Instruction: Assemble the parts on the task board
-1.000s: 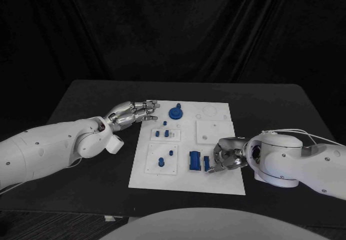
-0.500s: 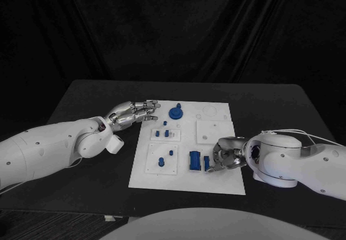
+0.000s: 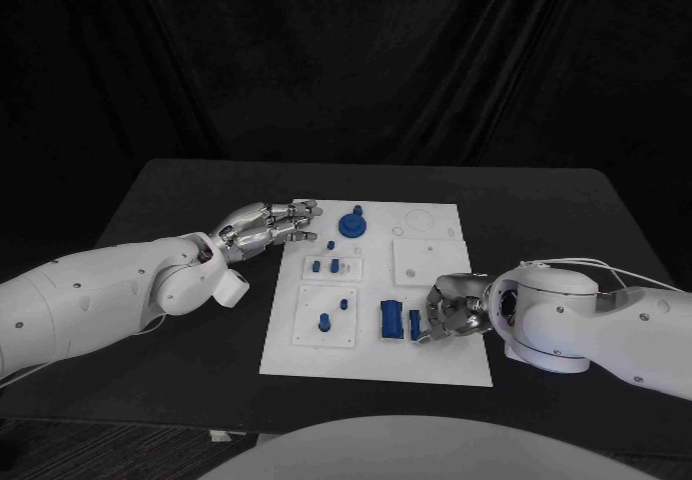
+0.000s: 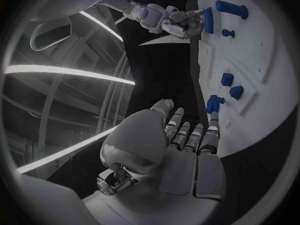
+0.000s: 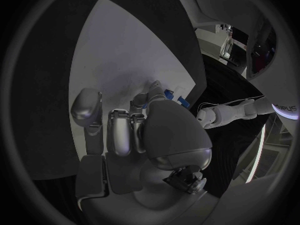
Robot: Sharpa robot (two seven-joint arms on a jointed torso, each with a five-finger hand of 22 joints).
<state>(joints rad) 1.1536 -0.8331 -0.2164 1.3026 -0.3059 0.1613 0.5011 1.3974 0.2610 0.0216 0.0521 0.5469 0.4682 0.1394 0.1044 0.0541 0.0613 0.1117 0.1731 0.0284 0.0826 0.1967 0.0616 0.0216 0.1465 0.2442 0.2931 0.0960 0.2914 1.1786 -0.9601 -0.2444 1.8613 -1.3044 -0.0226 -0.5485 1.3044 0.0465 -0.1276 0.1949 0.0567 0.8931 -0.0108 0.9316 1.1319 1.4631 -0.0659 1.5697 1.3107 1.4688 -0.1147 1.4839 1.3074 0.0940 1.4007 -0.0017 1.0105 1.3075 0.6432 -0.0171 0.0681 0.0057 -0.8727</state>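
The white task board (image 3: 433, 362) lies mid-table with several blue parts on it. My right hand (image 3: 456, 310) hovers over the board's right side, its fingers curled beside a slim blue piece (image 3: 414, 325) that stands beside a wider blue block (image 3: 391, 320). The left wrist view shows that same right hand (image 4: 178, 24) next to the slim piece (image 4: 208, 20). In the right wrist view a bit of blue (image 5: 167, 92) peeks past the curled fingers. My left hand (image 3: 268, 228) hovers at the board's far left edge, holding nothing, fingers stretched toward a blue knob (image 3: 353, 225).
Other blue parts stand in the board's left plates: a pair of pegs (image 3: 326, 266), a small peg (image 3: 346, 302) and a stubby piece (image 3: 323, 322). A square white plate (image 3: 427, 258) lies just beyond my right hand. Black table (image 3: 173, 190) surrounds the board.
Almost nothing: my right arm has barely moved, the hand still beside the slim piece. The left hand has stayed put.
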